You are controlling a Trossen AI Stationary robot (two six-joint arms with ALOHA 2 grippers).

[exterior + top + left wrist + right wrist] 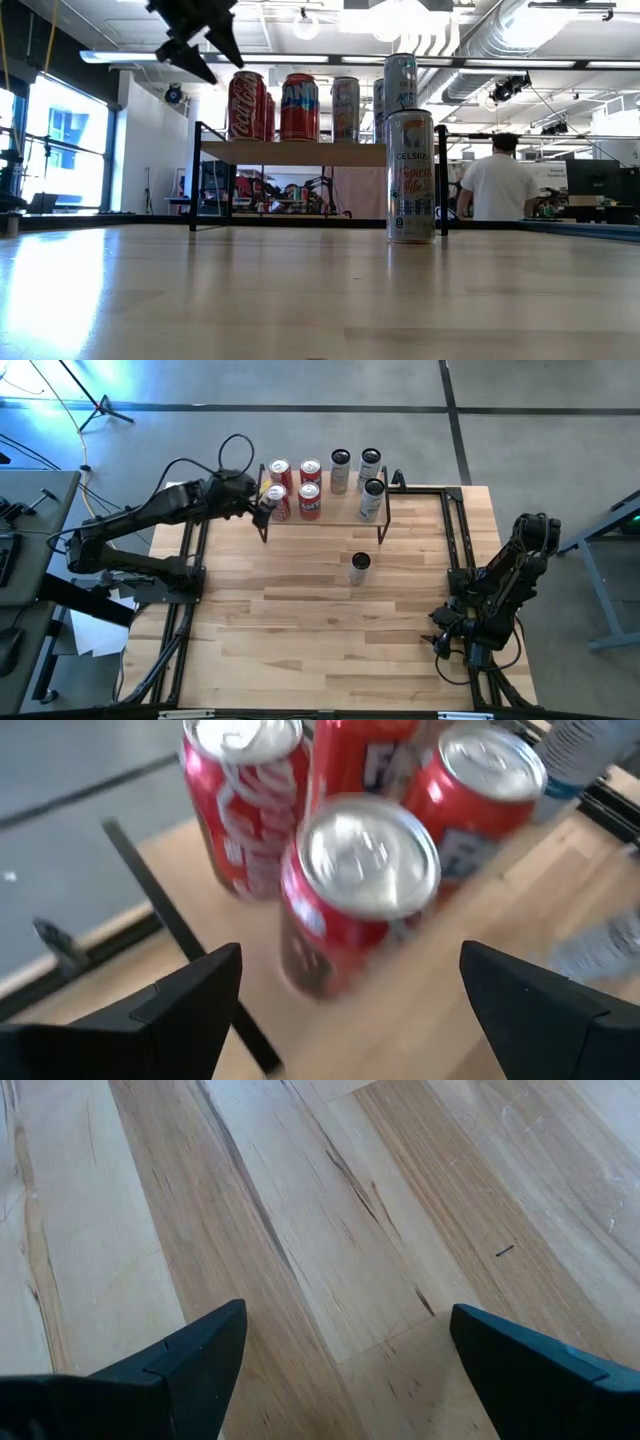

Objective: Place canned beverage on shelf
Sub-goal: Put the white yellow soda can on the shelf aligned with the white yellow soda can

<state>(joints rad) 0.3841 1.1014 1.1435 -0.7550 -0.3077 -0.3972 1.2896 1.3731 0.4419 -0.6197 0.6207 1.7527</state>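
The shelf (338,512) stands at the table's far middle, a light plank (300,152) on black legs. On it stand several red cans (310,500) and three tall slim cans (372,498). One more slim white can (360,568) (411,175) stands upright on the table in front of the shelf. My left gripper (262,508) (197,38) is open at the shelf's left end, above the nearest red can (358,890). Its fingers hang well above the can without touching it. My right gripper (447,637) (345,1325) is open and empty low over the table's right near part.
Black metal rails (455,530) run along the table's left and right sides. Bare wood (300,630) lies between the shelf and the near edge. A person (497,185) stands in the room beyond the table.
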